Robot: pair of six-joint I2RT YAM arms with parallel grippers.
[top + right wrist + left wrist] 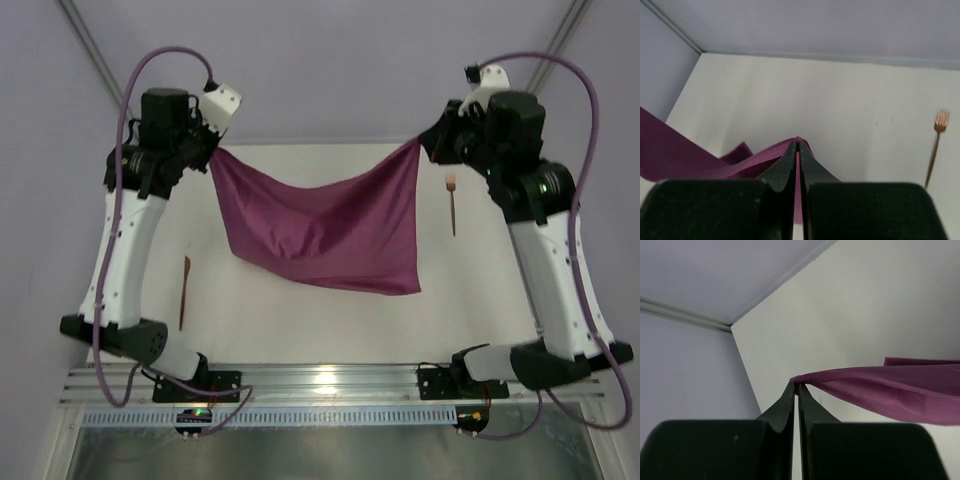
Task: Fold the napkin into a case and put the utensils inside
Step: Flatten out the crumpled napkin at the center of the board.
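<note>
Pinching one upper corner of the napkin (320, 225) between tightly closed fingers, the left gripper (796, 386) holds it above the table (300, 320). The right gripper (798, 142) is clenched on the opposite upper corner, and the maroon cloth hangs spread between the two arms, sagging in the middle. A copper fork (452, 205) lies on the table right of the napkin, tines toward the far side. A second slim utensil (184, 292) lies left of it, beside the left arm.

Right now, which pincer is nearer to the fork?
Right. The right pincer holds a napkin corner near the fork; the left pincer holds the opposite corner, farther away.
</note>
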